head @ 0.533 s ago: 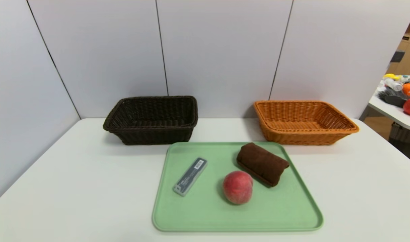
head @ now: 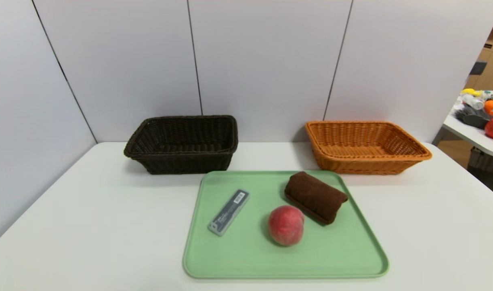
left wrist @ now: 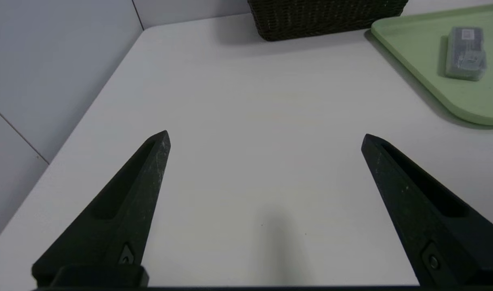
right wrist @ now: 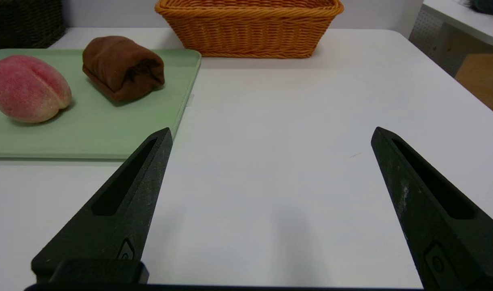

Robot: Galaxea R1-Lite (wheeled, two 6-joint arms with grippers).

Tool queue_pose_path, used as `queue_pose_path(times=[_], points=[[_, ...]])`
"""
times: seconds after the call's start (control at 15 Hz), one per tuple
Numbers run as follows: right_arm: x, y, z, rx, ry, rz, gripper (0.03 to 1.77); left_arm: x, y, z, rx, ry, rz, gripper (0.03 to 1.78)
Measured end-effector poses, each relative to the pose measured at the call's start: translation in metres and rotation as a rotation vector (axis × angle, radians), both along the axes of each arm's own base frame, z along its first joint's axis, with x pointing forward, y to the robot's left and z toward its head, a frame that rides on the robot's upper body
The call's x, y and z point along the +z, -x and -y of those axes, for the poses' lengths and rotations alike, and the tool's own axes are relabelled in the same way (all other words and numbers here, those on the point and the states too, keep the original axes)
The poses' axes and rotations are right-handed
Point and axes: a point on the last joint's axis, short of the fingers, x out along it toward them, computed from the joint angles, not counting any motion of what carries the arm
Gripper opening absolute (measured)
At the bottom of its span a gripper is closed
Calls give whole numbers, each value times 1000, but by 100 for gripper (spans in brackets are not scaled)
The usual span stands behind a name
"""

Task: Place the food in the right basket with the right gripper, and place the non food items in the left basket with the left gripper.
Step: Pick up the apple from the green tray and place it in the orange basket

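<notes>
Three items sat on green tray (head: 351,258): peach (head: 286,224) at centre, brown cloth roll (head: 315,197) at 1 o'clock, grey case (head: 228,212) at 9 o'clock. Baskets empty. You wanted right gripper (right wrist: 270,135), spread wide, over peach, squeezing gently. Left gripper (left wrist: 264,137) spread, moving. Nothing differed from earlier frame.

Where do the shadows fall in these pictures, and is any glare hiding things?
Head view: soft shadows to the left of the peach and the brown cloth roll on the green tray; no glare. Left wrist view: a faint shadow on the table below the open left gripper.
</notes>
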Motion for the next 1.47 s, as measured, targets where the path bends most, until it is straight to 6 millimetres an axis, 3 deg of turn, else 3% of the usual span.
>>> queue_pose_path(times=[0.33, 0.6, 0.87, 1.07, 1.2, 1.47], points=[[67, 21, -2, 108, 8, -12, 170, 58, 25, 1, -52, -13, 21, 169], [131, 11, -4, 192, 27, -13, 170, 121, 17, 2, -71, -16, 14, 169], [209, -27, -5, 209, 29, -18, 170, 195, -22, 2, -72, -16, 25, 169], [252, -70, -5, 217, 27, -47, 170, 229, -63, 2, -71, -15, -14, 169], [268, -99, -8, 246, 20, -120, 170, 239, -94, 2, -77, -16, -70, 169], [271, -140, -35, 363, -46, -373, 170, 232, -141, 8, -117, -12, -200, 169]])
